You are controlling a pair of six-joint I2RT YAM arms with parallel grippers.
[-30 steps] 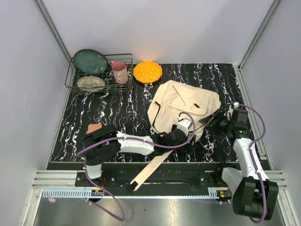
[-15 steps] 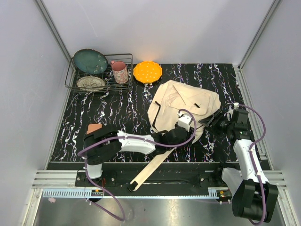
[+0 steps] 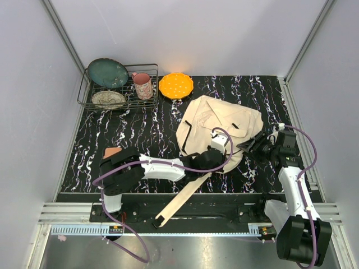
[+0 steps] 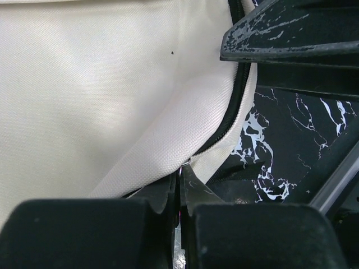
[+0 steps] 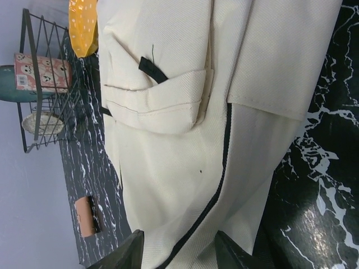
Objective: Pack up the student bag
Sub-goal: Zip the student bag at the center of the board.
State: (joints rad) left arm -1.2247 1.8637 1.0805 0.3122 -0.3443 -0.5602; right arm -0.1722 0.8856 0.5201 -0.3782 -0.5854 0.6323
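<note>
A large cream canvas backpack [image 5: 168,145] fills most of the frame, lying on the black, white-veined marble worktop [image 5: 317,190]. A flapped pocket [image 5: 157,98] on it carries a short black tab [image 5: 151,65], and a black zipper line [image 5: 221,168] runs down the cloth toward the bottom edge. There the two dark fingertips [image 5: 124,253] of the right tool [image 5: 178,255] stand apart, with bag cloth showing between them. At the upper left a black wire rack [image 5: 25,33] holds a pink patterned mug [image 5: 35,73], a teal plate [image 5: 7,84] and a pale patterned dish [image 5: 38,123]; an orange dotted plate [image 5: 84,22] sits beside it. A small brown block [image 5: 88,216] with a black edge lies on the worktop left of the backpack.
</note>
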